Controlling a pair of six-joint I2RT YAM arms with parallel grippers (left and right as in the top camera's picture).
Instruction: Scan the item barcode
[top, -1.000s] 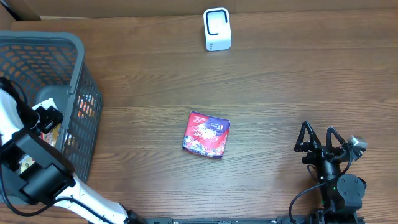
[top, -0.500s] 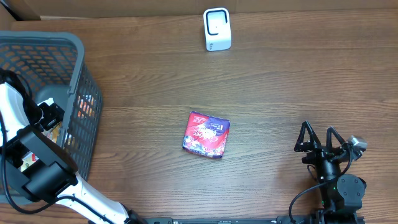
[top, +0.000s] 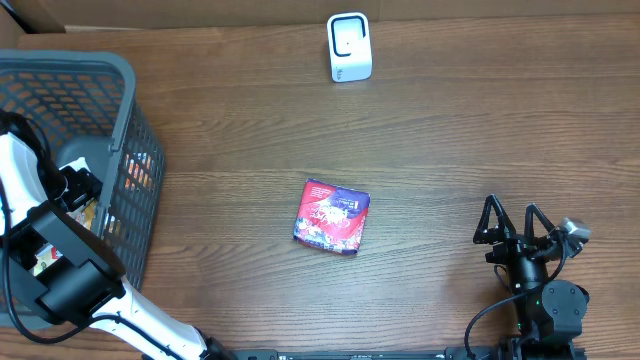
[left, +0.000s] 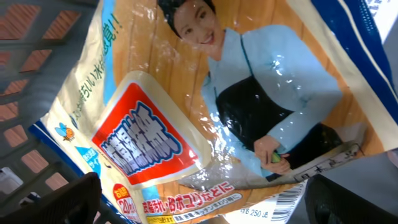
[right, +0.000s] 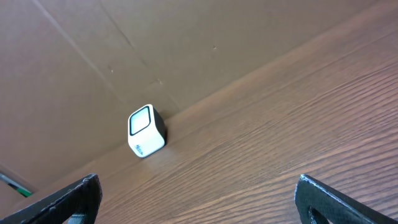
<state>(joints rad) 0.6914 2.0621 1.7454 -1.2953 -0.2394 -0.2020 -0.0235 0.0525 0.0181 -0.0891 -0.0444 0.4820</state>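
Note:
My left gripper (top: 78, 188) is down inside the grey basket (top: 128, 95) at the left. In the left wrist view it (left: 208, 202) stands open right over a glossy packet (left: 205, 99) printed with a woman in blue and a red label. The packet's barcode (left: 292, 204) shows at its lower edge, between the two fingers (left: 62, 199). A red and purple packet (top: 332, 216) lies flat mid-table. The white scanner (top: 349, 47) stands at the far edge and is also in the right wrist view (right: 146, 131). My right gripper (top: 513, 222) hovers open at the front right with nothing in it (right: 199, 202).
Other packets (top: 140, 172) show through the basket's mesh wall. A brown cardboard wall (right: 93, 50) runs behind the scanner along the table's (top: 450, 140) far edge.
The left arm has shifted slightly inside the basket. The right arm, the packet on the table and the scanner have not moved.

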